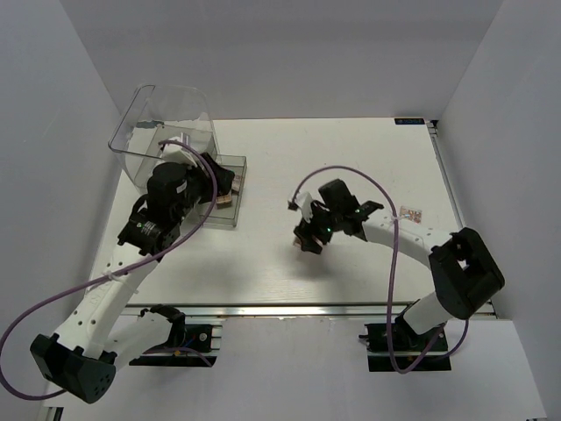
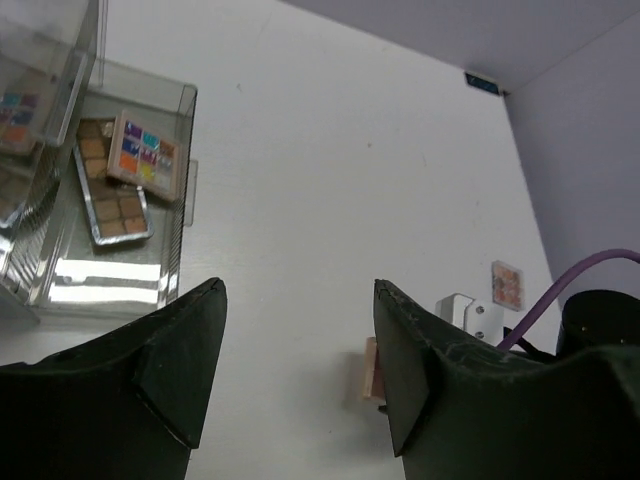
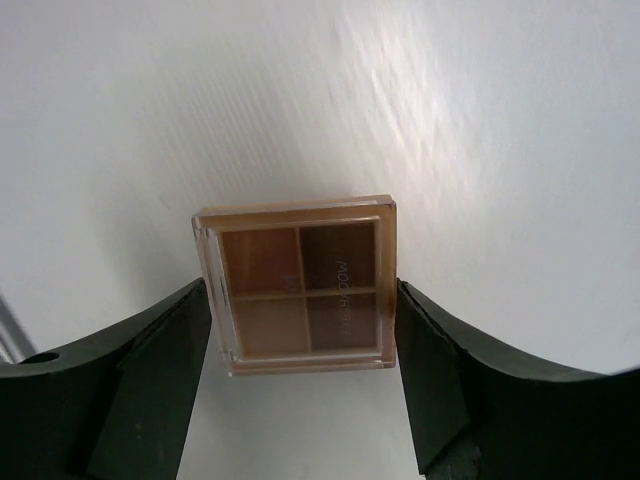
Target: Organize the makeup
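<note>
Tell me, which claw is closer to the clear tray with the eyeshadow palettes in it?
Left. The left gripper hangs at the clear tray's right end. The right gripper is well off to the tray's right, over the table, straddling a small brown palette.

Bin sits back left, tray just right of it, and in the tray a long palette lies partly under a second palette. Mid-table, a square palette lies between the right gripper fingers. A small palette is off to its right.
</note>
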